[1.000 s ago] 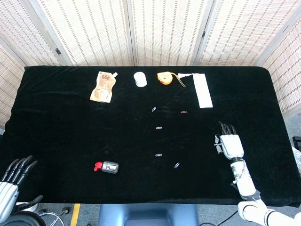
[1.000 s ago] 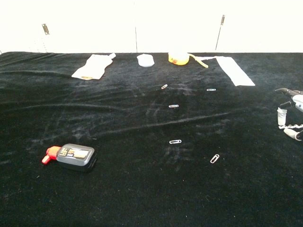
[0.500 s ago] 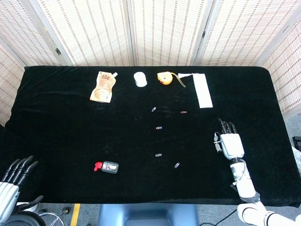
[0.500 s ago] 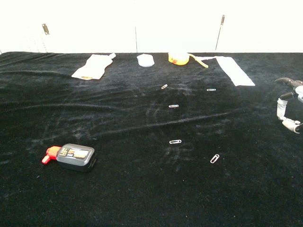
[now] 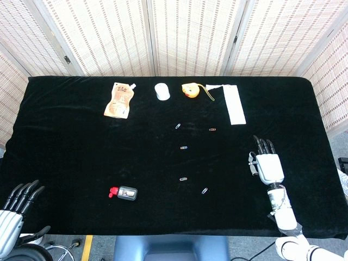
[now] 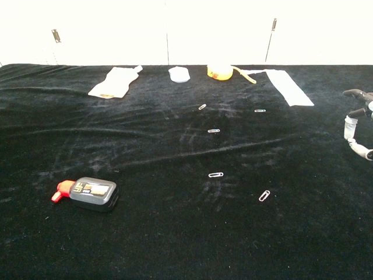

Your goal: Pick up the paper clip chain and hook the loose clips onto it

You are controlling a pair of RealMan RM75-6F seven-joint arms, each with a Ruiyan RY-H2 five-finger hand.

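Observation:
Several loose paper clips lie apart on the black tablecloth: one far (image 5: pixel 178 126), one to its right (image 5: pixel 212 129), one in the middle (image 5: pixel 184 147), and two nearer ones (image 5: pixel 183 178) (image 5: pixel 204 191). The chest view shows them too, such as the nearest clip (image 6: pixel 264 196). I cannot make out a joined chain. My right hand (image 5: pixel 268 166) hovers at the table's right side, fingers slightly curled, holding nothing, well right of the clips; only its edge (image 6: pixel 349 125) shows in the chest view. My left hand (image 5: pixel 13 215) hangs off the front left corner, fingers spread, empty.
Along the far side sit a tan spouted pouch (image 5: pixel 119 99), a small white cup (image 5: pixel 161 91), a yellow toy (image 5: pixel 190 90) and a white paper strip (image 5: pixel 234 104). A small dark bottle with a red cap (image 5: pixel 125 192) lies front left. Folding screens stand behind the table.
My right hand has risen a little, staying empty. The left hand has not moved. The clips have not moved.

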